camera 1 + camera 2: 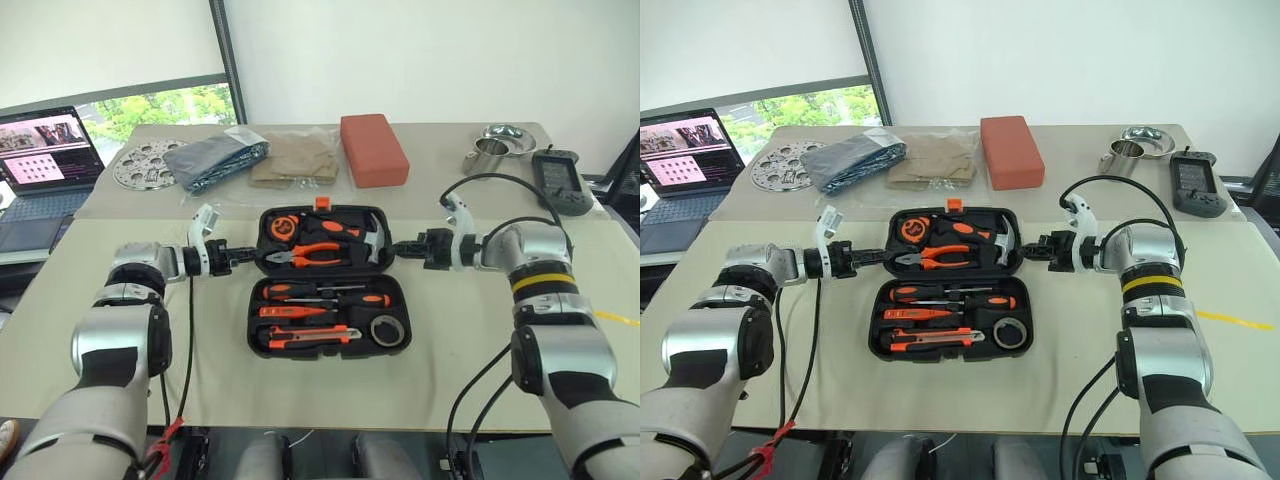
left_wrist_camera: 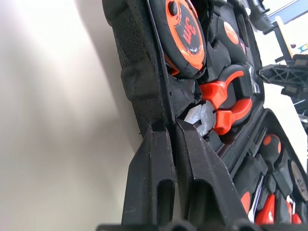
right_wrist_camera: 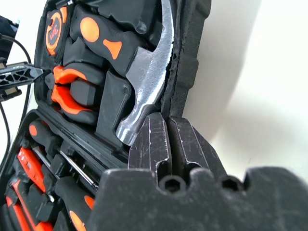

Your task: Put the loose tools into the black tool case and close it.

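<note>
The black tool case (image 1: 330,353) lies open in the middle of the table, its lid half (image 1: 263,226) on the far side. The near half holds two long screwdrivers (image 1: 325,292), a small orange screwdriver (image 1: 290,312), the utility knife (image 1: 305,337) and the black tape roll (image 1: 387,329). My left gripper (image 1: 252,256) is shut on the lid's left edge, seen close in the left wrist view (image 2: 169,126). At the lid's right edge my right gripper (image 1: 398,247) is shut on the rim beside the hammer head (image 3: 144,77).
Pliers (image 1: 315,252), a tape measure (image 1: 281,227) and the hammer sit in the lid. At the table's back lie a perforated metal disc (image 1: 140,165), a grey bag (image 1: 215,160), a brown bag (image 1: 295,160), a red block (image 1: 373,148), a steel cup (image 1: 495,148) and a black handheld device (image 1: 560,180). A laptop (image 1: 45,150) stands far left.
</note>
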Motion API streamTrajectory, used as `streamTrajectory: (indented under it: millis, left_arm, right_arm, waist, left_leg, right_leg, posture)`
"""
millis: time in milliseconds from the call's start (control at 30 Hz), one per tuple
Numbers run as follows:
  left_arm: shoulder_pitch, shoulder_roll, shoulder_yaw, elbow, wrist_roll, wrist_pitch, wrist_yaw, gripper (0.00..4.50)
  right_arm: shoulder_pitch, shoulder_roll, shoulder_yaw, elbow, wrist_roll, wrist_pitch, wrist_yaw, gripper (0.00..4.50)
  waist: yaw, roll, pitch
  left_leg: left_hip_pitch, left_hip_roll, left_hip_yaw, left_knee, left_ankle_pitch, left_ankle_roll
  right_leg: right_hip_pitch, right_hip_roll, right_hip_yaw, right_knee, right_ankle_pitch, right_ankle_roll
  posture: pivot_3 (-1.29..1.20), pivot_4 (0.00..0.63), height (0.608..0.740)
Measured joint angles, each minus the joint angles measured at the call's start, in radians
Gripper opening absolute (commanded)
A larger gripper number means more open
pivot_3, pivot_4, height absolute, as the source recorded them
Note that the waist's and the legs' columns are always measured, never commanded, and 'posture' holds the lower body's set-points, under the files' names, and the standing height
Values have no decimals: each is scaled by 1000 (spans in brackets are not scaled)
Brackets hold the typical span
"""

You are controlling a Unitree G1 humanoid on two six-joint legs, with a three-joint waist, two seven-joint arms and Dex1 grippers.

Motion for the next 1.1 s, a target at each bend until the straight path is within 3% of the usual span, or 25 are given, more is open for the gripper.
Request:
streamTrajectory:
  millis: [300,467,967,1000,1100]
  left_arm:
    - [0,-32,55,-3,-1,-284,64,14]
    - [71,-26,-57,-66,121,-649,65,14]
    - [196,-5,-147,-107,250,-1238,297,14]
    - [213,12,-173,-115,299,-1329,357,14]
    - [267,101,-242,-152,482,-1580,545,918]
  right_arm:
    - [36,29,-56,-12,-1,-266,-10,0]
    - [141,57,-62,-89,-2,-429,0,0]
    - [442,108,-62,-381,-30,-839,-25,0]
    - [463,90,-36,-389,-77,-950,-24,0]
    - [526,-3,32,-374,-238,-1405,-10,0]
  waist:
    - [1,0,0]
    - [1,0,0]
    - [2,0,0]
    - [2,0,0]
    - [3,0,0]
  left_leg:
    - [-2,1,0,-1,0,0]
    - [-1,1,0,-2,0,0]
    - [2,2,1,-1,0,0]
    - [2,1,1,-1,0,0]
    - [2,1,2,-3,0,0]
  right_leg:
    - [0,0,0,-2,0,0]
    - [0,0,0,-2,1,0]
    - [1,0,3,1,1,1]
    - [1,0,3,0,1,1]
    - [1,0,6,-2,1,1]
  posture:
    - [0,150,740]
    - [0,150,740]
    - [0,150,740]
    - [0,150,740]
    - [0,150,740]
